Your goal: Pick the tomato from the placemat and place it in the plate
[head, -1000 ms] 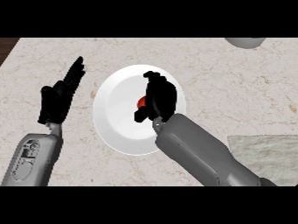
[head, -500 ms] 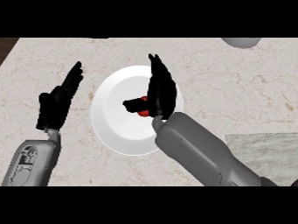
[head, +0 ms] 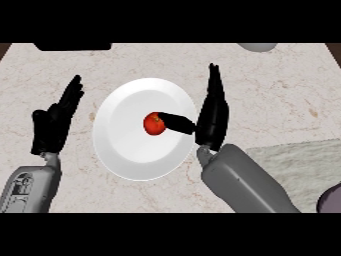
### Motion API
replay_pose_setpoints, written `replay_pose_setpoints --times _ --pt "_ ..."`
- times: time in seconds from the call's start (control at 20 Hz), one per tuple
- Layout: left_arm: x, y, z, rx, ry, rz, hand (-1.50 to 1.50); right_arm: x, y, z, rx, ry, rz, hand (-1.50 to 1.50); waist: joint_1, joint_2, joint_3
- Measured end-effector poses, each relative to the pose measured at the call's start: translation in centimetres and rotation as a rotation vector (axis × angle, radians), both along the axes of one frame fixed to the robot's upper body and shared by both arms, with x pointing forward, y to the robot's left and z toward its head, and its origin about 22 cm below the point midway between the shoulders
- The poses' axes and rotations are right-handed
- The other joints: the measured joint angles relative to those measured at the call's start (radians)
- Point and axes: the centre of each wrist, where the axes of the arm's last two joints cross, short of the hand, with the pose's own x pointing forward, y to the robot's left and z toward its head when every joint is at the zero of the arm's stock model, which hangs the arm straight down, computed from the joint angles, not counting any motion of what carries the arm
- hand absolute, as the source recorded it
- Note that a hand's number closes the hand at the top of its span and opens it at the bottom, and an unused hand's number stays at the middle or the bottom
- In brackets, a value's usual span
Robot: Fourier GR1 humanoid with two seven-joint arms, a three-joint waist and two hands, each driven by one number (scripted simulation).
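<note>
My right hand (head: 211, 117) stands on edge at the right rim of the plate (head: 132, 155), fingers straight and pointing toward the far side of the worktop (head: 291, 95), held close together. It holds nothing. My thumb (head: 177, 122) juts out to the left over the plate, its tip just beside the tomato (head: 154, 124); whether it touches the tomato I cannot quite tell from this angle.

The tomato lies inside the white plate, a little right of the plate's middle, and it is the only thing in the plate. The plate sits flat on the worktop between my two hands.

My left hand (head: 53, 125) rests at the left of the plate, apart from its rim, fingers up and relaxed, holding nothing.

On the near right of the worktop lies the placemat (head: 313, 162), pale and textured, partly behind my right forearm (head: 243, 180). At its near right corner a dark purple eggplant (head: 339, 197) shows, cut by the view's edge. At the far edge of the worktop there is a dark object (head: 73, 46) on the left and a pale rounded object (head: 258, 47) on the right, both only partly seen.
</note>
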Motion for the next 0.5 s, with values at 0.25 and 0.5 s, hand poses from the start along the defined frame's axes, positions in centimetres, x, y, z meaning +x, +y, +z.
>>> replay_pose_setpoints --times 0.25,0.5 --pt "-0.2 0.8 0.1 0.000 0.001 0.003 0.00 -3.8 -4.9 -0.5 0.048 -0.017 -0.050 -1.50 -0.004 0.001 0.000" --pt "-0.5 1.0 0.5 -0.005 -0.009 0.000 0.00 -7.6 -9.4 0.0 0.067 -0.014 -0.065 -1.50 0.004 0.004 0.000"
